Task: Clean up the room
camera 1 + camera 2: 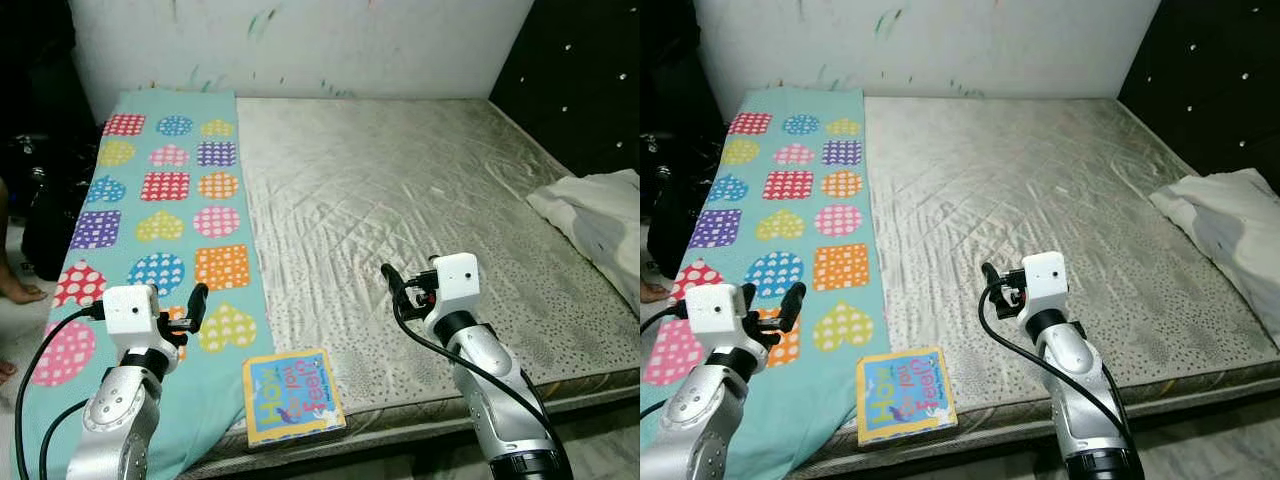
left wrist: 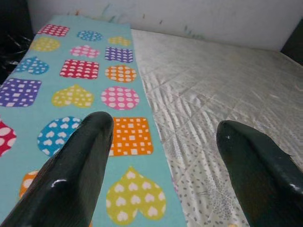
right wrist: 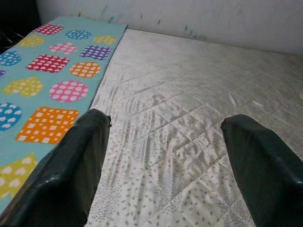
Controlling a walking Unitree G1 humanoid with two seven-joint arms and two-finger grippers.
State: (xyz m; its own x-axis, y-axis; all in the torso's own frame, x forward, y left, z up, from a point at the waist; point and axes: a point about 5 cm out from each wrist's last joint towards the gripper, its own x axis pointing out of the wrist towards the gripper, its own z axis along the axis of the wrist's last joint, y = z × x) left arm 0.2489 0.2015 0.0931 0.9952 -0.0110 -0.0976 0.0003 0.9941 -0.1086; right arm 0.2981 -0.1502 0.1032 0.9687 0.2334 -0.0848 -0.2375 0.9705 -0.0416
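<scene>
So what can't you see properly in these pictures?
- Book: the cover words are a little blurred in the eye views.
- White cloth: cut off by the right edge.
- Dark bag beside the bed: lost in shadow.
- A person's foot: cut off at the left edge.

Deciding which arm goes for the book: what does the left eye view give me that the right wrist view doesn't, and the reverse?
The left eye view has the children's book at the mattress's near edge, the white cloth at the far right, and both arms. The right wrist view has the right gripper up close, fingers spread wide over bare mattress. Both share the teal patterned blanket and the marked wall.
</scene>
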